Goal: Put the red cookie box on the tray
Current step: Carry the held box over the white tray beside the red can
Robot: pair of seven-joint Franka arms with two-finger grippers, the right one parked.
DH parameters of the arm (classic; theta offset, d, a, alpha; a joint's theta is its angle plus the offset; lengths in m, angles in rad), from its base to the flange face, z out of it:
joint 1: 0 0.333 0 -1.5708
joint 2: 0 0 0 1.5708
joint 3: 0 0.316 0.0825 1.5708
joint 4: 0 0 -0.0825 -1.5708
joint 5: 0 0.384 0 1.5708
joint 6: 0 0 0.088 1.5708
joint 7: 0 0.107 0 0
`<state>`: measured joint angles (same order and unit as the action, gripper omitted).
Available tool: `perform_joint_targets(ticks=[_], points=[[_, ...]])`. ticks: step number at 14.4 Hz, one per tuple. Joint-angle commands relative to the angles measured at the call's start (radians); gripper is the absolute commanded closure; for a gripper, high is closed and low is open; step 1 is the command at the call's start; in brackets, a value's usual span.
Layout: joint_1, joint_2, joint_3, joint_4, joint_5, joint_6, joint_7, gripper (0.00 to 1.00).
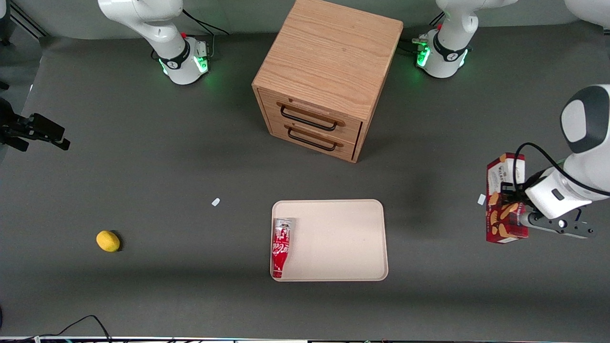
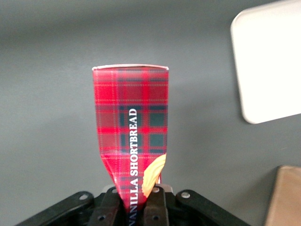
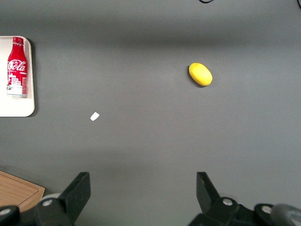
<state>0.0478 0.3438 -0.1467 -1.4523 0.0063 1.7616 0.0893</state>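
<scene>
**Box in the grip, lifted, well off to the side of the tray**

The left arm's end effector is clamped on the red cookie box, its fingers pinching the two broad plaid faces near the middle. The wrist view shows the carton visibly squeezed narrower where the fingers bite. That suggests thin, light cardboard that gives under pressure: stiff enough to carry, but easy to crush, so no harder squeeze is wanted. The printed faces look glossy and may slip.

The box appears held clear of the bench, toward the working arm's end, well apart from the tray.

On the tray, a Coca-Cola bottle lies along the edge toward the parked arm's end; the rest is bare, with ample room for the box. The low rim needs clearing. The wooden drawer cabinet stands farther from the front camera, out of a straight path. A lemon lies far toward the parked arm's end.
</scene>
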Motion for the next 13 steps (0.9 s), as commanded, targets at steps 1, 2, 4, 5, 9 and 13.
perform_joint_targets(ticks=[1, 2, 4, 5, 9, 13], points=[[-0.064, 0.076, -0.014, 0.157, -0.023, -0.086, -0.172, 1.0], [-0.094, 0.108, -0.014, 0.205, -0.035, -0.102, -0.236, 1.0], [-0.156, 0.18, -0.014, 0.289, -0.037, -0.096, -0.353, 1.0], [-0.184, 0.216, -0.014, 0.321, -0.037, -0.085, -0.403, 1.0], [-0.278, 0.354, -0.008, 0.417, -0.031, 0.004, -0.517, 1.0], [-0.331, 0.466, -0.002, 0.409, 0.0, 0.148, -0.546, 1.0]])
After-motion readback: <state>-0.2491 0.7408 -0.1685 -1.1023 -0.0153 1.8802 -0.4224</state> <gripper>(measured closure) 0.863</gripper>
